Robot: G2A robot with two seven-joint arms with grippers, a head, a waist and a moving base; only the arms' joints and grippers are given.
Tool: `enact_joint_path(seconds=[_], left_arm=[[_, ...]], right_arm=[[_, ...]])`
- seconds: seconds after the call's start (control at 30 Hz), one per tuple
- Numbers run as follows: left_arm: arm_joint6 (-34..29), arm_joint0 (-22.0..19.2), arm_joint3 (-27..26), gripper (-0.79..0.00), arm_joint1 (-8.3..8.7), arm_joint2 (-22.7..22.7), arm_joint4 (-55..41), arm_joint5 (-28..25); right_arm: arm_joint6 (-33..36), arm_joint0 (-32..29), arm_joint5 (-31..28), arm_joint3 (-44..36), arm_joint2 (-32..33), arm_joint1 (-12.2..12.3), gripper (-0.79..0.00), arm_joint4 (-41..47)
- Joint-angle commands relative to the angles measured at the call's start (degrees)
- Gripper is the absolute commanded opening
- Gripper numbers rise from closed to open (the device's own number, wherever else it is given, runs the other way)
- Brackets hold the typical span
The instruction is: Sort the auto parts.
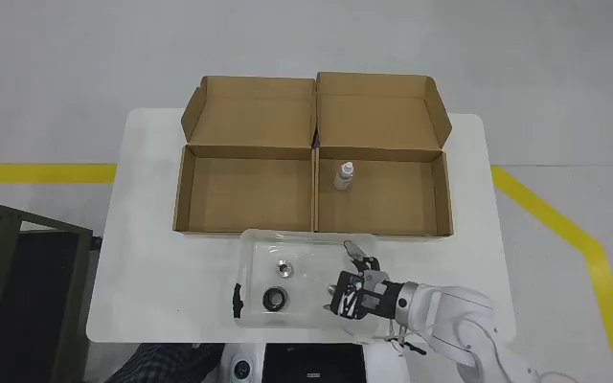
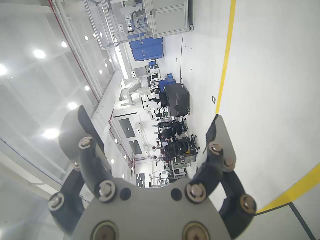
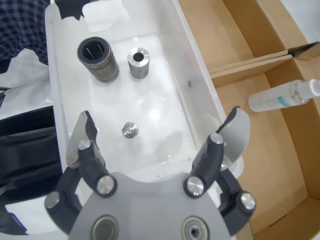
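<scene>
White table [image 1: 144,239], cardboard boxes [image 1: 244,196], clear bin [image 1: 306,292]

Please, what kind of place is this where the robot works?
Probably a large factory or test hall: yellow lines mark the floor, a framed machine enclosure stands far off, and rows of ceiling lights hang high above.

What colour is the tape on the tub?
The tape is black, clearest in the right wrist view.
</scene>
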Motion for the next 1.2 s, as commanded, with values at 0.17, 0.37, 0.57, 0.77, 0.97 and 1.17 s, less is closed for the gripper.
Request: enact_joint_path(seconds=[0.17, 0.37, 0.57, 0.77, 0.97, 1.17], left_arm=[[0.0, 0.0, 0.0, 0.0, 0.0, 0.0, 0.0, 0.0], [0.0, 0.0, 0.0, 0.0, 0.0, 0.0, 0.0, 0.0], [0.0, 0.0, 0.0, 0.0, 0.0, 0.0, 0.0, 0.0], [0.0, 0.0, 0.0, 0.0, 0.0, 0.0, 0.0, 0.0], [0.0, 0.0, 0.0, 0.0, 0.0, 0.0, 0.0, 0.0], [0.0, 0.0, 0.0, 0.0, 0.0, 0.0, 0.0, 0.0]], right_arm=[[2.5, -0.3, 1.5, -0.1, -1.1, 0.2, -0.055, -3.4], [6.1, -0.2, 2.6, -0.6, -3.3, 0.2, -0.058, -5.8], [10.4, 0.8, 3.3, 0.4, -5.7, 0.1, -0.095, -6.6], [14.7, 2.5, 3.8, 1.5, -8.7, -0.3, -0.092, -6.3], [17.8, 4.3, 4.2, 2.7, -10.8, -0.6, -0.129, -5.5], [19.6, 6.1, 4.6, 4.1, -12.3, -0.9, -0.351, -4.1]])
